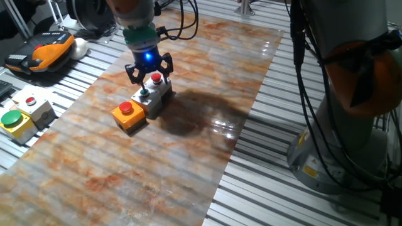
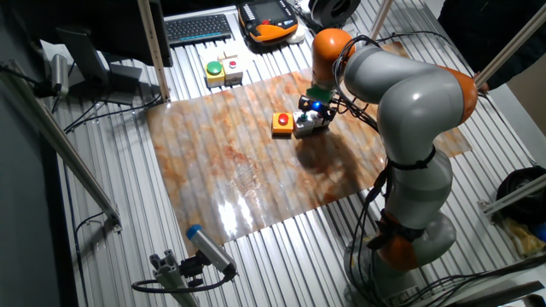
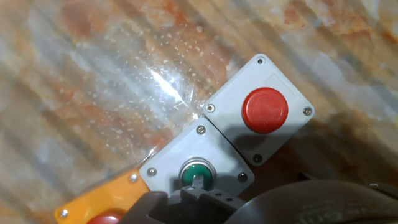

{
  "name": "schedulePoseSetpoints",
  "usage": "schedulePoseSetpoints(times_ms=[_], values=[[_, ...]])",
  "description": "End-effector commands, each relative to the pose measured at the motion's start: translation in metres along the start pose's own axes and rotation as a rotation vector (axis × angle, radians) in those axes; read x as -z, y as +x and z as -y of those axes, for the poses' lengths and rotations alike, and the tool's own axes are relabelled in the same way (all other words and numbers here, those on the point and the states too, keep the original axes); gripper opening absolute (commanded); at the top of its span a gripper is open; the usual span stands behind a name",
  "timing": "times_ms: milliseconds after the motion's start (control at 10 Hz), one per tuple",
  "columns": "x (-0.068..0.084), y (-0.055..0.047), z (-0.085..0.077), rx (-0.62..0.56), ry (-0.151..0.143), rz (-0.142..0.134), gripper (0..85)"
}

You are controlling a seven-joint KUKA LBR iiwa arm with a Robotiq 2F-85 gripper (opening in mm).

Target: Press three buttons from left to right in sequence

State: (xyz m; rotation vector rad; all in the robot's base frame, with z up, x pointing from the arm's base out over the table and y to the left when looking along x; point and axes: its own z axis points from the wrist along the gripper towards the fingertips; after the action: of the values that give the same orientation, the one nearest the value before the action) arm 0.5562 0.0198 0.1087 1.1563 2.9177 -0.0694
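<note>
The three buttons stand in a touching row on the marbled mat. The orange box with a red cap is at the left end, and only its corner shows in the hand view. The pale grey box with a green cap is in the middle. The pale grey box with a red cap is at the right end. My gripper hangs straight over the row. Its fingers are shut into one tip that rests on the green cap.
A yellow box with a large green button and a beige box with a red button sit off the mat's far left. An orange teach pendant lies behind them. My arm's base stands to the right.
</note>
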Motion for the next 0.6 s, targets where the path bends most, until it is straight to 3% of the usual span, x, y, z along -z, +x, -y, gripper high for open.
schedulePoseSetpoints(times_ms=[0,500], values=[[-0.0031,0.0008,-0.0002,-0.003,0.000,0.002,68.0],[-0.0076,0.0003,0.0006,-0.010,0.006,0.012,68.0]])
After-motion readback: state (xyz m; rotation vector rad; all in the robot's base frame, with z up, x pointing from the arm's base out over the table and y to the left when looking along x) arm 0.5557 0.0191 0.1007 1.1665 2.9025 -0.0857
